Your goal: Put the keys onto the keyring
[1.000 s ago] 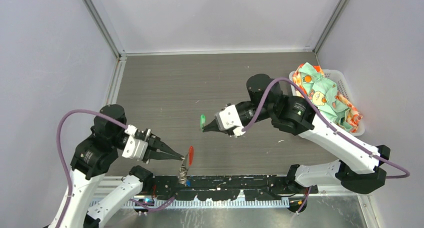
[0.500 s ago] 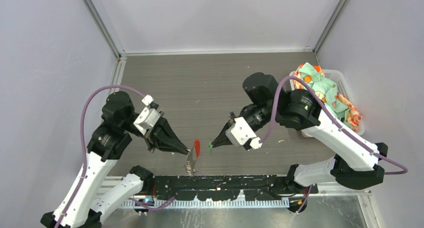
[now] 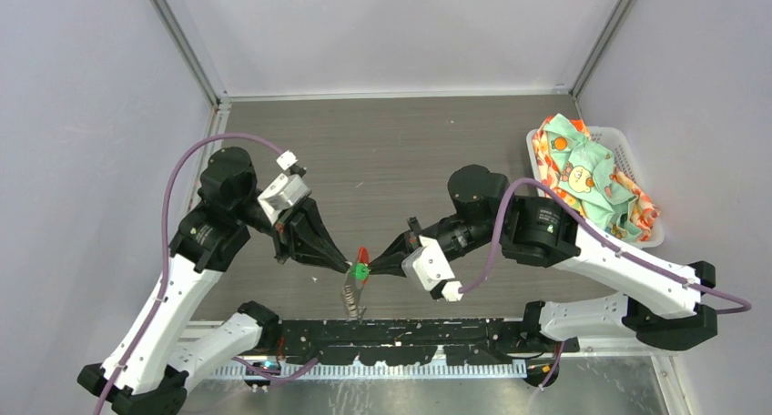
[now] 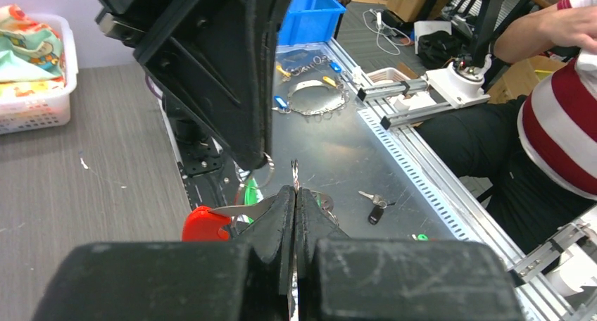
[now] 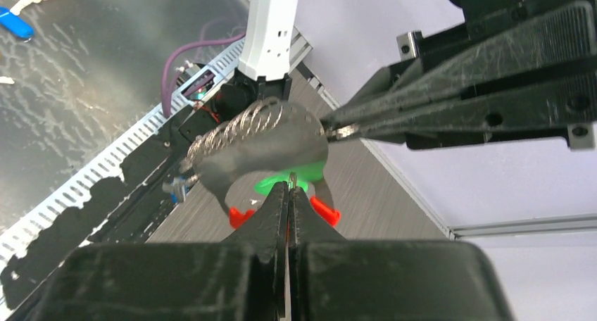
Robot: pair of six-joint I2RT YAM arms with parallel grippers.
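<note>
The keyring hangs in mid-air above the table's near edge, its red loop (image 3: 363, 254) up and its silvery chain (image 3: 351, 297) dangling. My left gripper (image 3: 346, 268) is shut on the keyring from the left. My right gripper (image 3: 372, 270) comes in from the right, shut on a green-headed key (image 3: 361, 271) that touches the red loop. In the right wrist view the shut gripper (image 5: 290, 188) pinches the green key (image 5: 278, 185) between the red loop's ends (image 5: 325, 212), under the chain (image 5: 239, 131). In the left wrist view the shut gripper (image 4: 296, 192) has the red loop (image 4: 204, 224) beside it.
A white basket (image 3: 649, 217) full of patterned cloth stands at the table's right. Past the near edge lies a metal bench with spare keys (image 4: 373, 205), a blue bin (image 4: 310, 15) and a person in a striped shirt (image 4: 556, 124). Blue and yellow keys (image 5: 15, 24) lie there too.
Both arms have swung towards each other. The left lifted the keyring up and right; the right brought the green key towards the table's near edge until it met the red loop.
</note>
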